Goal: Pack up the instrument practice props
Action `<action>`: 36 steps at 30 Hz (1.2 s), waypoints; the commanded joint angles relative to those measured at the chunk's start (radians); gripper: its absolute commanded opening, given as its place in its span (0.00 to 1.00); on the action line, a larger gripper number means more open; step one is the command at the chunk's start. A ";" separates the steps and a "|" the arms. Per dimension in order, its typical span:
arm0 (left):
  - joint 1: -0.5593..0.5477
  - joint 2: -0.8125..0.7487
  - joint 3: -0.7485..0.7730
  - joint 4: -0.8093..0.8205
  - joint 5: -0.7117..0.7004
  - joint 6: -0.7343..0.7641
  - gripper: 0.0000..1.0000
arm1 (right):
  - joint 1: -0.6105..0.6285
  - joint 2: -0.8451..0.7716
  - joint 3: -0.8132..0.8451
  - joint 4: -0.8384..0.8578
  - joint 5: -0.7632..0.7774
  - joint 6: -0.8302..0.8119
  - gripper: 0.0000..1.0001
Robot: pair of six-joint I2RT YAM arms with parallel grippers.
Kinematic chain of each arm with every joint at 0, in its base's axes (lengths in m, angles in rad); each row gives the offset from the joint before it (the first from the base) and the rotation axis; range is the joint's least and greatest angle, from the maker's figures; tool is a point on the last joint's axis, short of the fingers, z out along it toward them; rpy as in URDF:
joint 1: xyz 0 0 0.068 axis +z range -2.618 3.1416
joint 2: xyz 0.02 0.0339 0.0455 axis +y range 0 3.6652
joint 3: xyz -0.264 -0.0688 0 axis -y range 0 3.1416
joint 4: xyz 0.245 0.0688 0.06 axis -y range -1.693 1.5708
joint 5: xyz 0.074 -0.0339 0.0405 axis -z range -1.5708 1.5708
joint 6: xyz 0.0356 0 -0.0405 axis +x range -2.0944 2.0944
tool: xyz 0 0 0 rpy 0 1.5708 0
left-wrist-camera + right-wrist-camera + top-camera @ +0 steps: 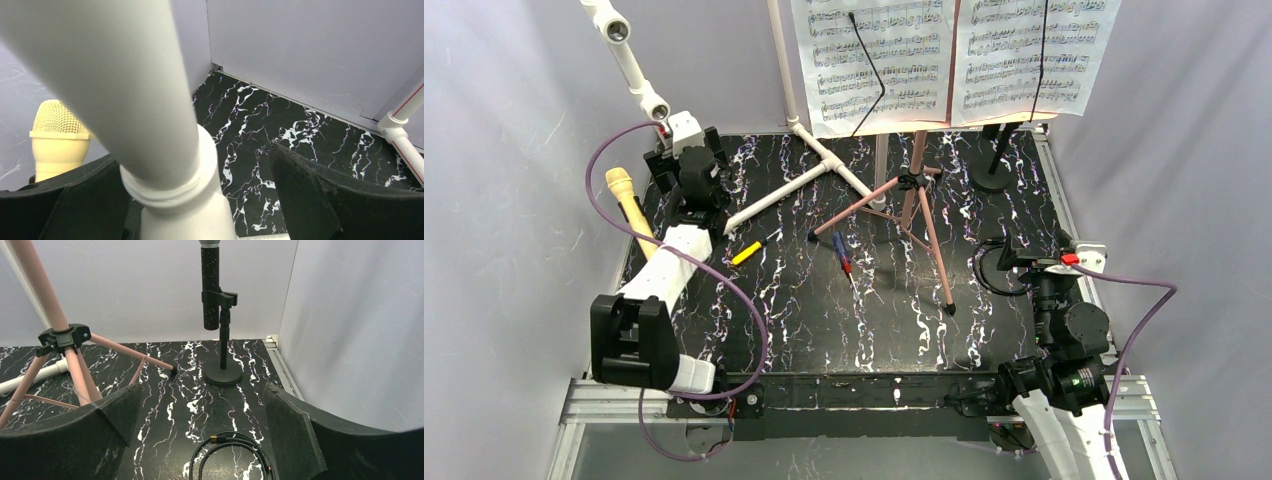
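Two white sheet-music pages (874,60) hang at the back on a stand with copper tripod legs (921,215); the pink board behind them is mostly hidden. A yellow microphone (629,205) stands at the far left, and its head shows in the left wrist view (55,135). A black grey-headed microphone (211,285) sits on a black round-based pole (222,375) at the back right. My left gripper (686,145) is open around a white pipe (165,150), which lies against its left finger. My right gripper (202,390) is open and empty above a coiled black cable (235,455).
The white plastic pipe frame (794,185) runs across the back left of the black marbled table (804,320). A yellow-and-black tool (746,250) and a blue-and-red tool (842,252) lie mid-table. Grey walls close in the sides and back.
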 commanded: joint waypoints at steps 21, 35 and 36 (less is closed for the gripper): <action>0.039 -0.227 -0.050 -0.114 0.150 -0.067 0.98 | 0.007 0.228 0.195 -0.143 -0.374 0.029 0.99; 0.009 -0.556 -0.045 -0.550 0.736 -0.198 0.98 | 0.007 0.568 0.220 0.108 -0.648 0.186 0.98; -0.004 -0.569 -0.053 -0.537 0.788 -0.179 0.98 | 0.008 0.600 0.222 0.130 -0.659 0.188 0.96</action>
